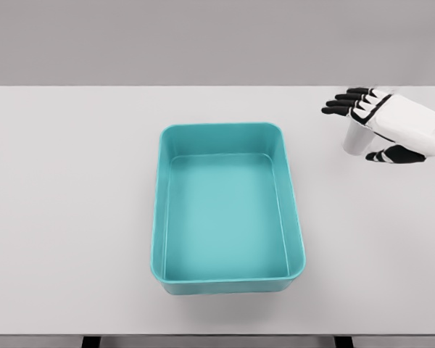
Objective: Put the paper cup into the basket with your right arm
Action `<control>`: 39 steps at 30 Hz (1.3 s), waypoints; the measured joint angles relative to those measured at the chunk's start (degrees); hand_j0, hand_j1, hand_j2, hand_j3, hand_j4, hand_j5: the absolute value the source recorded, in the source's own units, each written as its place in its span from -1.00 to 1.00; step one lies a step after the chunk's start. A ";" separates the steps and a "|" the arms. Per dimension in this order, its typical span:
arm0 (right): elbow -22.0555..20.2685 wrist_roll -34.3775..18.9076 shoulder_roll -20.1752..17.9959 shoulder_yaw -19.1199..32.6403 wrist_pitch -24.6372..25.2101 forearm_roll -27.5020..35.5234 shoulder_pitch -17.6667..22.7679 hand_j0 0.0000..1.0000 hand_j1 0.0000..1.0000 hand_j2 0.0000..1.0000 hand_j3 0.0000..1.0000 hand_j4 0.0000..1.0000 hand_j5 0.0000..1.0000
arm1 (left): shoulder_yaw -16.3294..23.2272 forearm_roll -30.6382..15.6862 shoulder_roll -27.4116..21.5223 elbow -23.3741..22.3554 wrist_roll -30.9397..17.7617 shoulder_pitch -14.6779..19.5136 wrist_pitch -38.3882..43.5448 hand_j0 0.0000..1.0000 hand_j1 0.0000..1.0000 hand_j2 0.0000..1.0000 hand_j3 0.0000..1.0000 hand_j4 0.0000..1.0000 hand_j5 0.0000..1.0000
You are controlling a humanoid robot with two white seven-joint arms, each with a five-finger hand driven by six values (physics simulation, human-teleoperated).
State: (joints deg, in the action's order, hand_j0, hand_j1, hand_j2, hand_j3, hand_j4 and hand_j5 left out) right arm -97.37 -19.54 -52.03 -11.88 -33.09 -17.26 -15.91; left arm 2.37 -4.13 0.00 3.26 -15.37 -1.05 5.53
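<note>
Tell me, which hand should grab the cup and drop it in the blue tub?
The right hand. It is already at the paper cup on the table's far right, fingers spread around it. The teal basket sits empty to its left. No left hand shows anywhere.

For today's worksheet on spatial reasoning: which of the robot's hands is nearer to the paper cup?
Right. The right hand is at the paper cup, fingers above it and thumb below, beside the teal basket. The left hand is out of view.
</note>
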 measured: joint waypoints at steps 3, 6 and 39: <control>0.30 0.03 -0.08 -0.61 -0.17 0.32 -1.31 1.00 1.00 1.00 1.00 1.00 1.00 | 0.00 0.00 0.00 0.00 0.00 0.00 0.00 1.00 1.00 1.00 1.00 1.00 1.00; 1.72 0.06 -0.16 -2.57 -0.23 2.18 -6.15 1.00 1.00 1.00 1.00 1.00 1.00 | -0.01 0.00 0.00 0.00 0.00 0.00 0.00 1.00 1.00 1.00 1.00 1.00 1.00; 31.80 0.09 3.03 -15.93 -0.06 50.11 -6.86 1.00 1.00 1.00 1.00 1.00 1.00 | 0.00 0.00 0.00 0.00 0.00 0.00 0.00 1.00 1.00 1.00 1.00 1.00 1.00</control>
State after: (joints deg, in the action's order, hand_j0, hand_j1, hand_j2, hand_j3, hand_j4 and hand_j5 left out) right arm -65.56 -19.45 -49.00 -27.80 -33.15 32.86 -22.76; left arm 2.36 -4.13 0.00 3.27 -15.37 -1.05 5.53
